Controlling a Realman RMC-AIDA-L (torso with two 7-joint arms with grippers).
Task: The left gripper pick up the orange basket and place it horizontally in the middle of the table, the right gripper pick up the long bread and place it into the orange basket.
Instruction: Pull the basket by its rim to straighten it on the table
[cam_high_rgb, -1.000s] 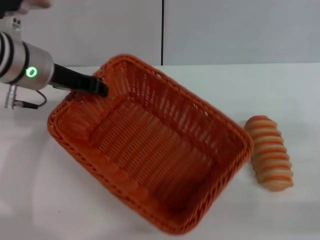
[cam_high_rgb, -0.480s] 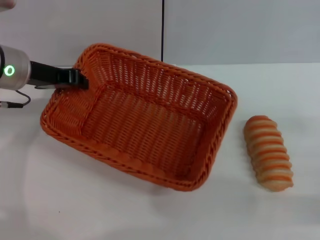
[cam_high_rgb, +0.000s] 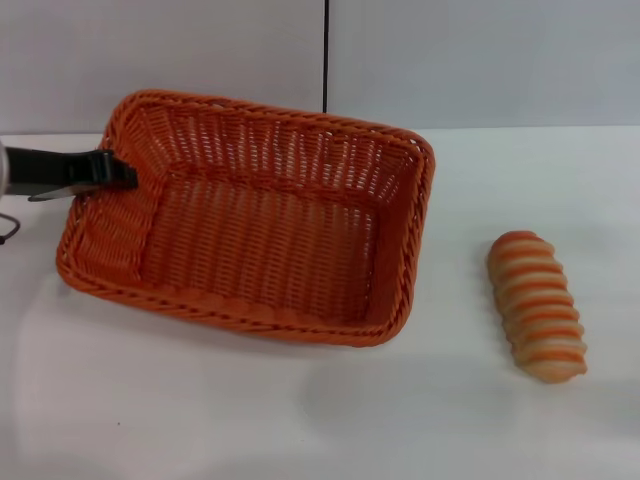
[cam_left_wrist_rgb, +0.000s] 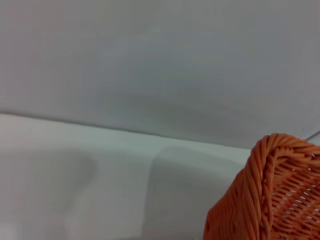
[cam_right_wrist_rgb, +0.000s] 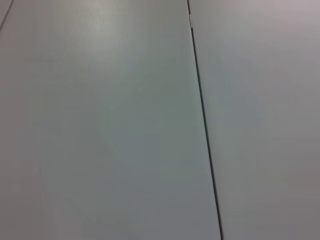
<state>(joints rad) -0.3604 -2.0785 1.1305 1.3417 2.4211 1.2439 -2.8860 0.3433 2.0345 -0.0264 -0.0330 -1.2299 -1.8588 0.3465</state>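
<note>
The left end effector (cam_high_rgb: 112, 170) was clenched on the braided rim of the orange basket (cam_high_rgb: 250, 230) at its left short end, over the left part of the surface (cam_high_rgb: 300, 420). The basket lay nearly level across the surface, long side running left to right, its far wall close to the back edge. The long bread (cam_high_rgb: 536, 305) sat well apart toward the right edge, untouched. The right end effector was out of sight; its wrist camera showed only wall. The risk here: with a grip on one end only, the far end could sag or swing. Letting go too soon might leave the basket skewed or left of centre, making the bread drop harder.
</note>
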